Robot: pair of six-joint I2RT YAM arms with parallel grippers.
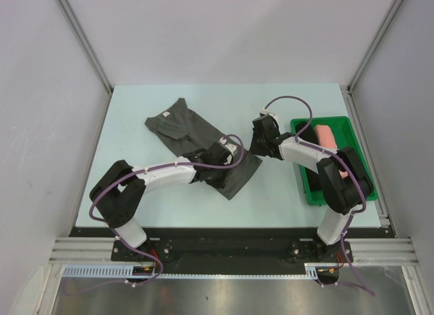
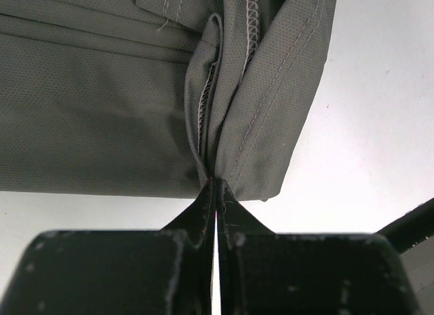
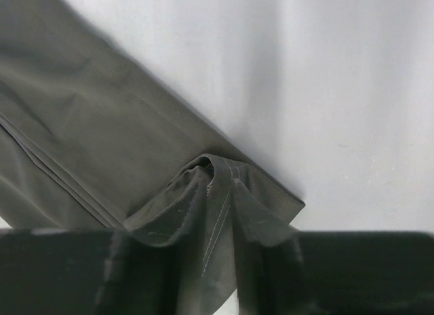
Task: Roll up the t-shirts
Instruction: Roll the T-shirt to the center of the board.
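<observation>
1. Nearest the arms is the hem end of the charcoal t-shirt (image 1: 193, 135), which lies on the table (image 1: 135, 125) folded into a long strip running from near-right to far-left.
2. The left gripper (image 2: 215, 182) is clamped tight on the hem's left part, with stitched layers pinched between closed fingertips. The right gripper (image 3: 218, 227) is near the hem's right corner with its fingers slightly apart, so it isn't gripping cloth.
3. The fabric looks thin, light and limp; it puckers at the pinch. It will likely sag between two holds and stretch rather than push, so the roll probably wants both hem corners turned together, evenly.
4. The stacked layers may slide on each other — a loose first turn could skew the roll.
5. Further right, the green tray (image 1: 314, 193) holds a salmon roll (image 1: 326, 136) and a black roll (image 1: 306, 133), already sausage-shaped.
6. Farthest left is the collar with its white neck label (image 1: 165, 115) — the free end, best left flat.
</observation>
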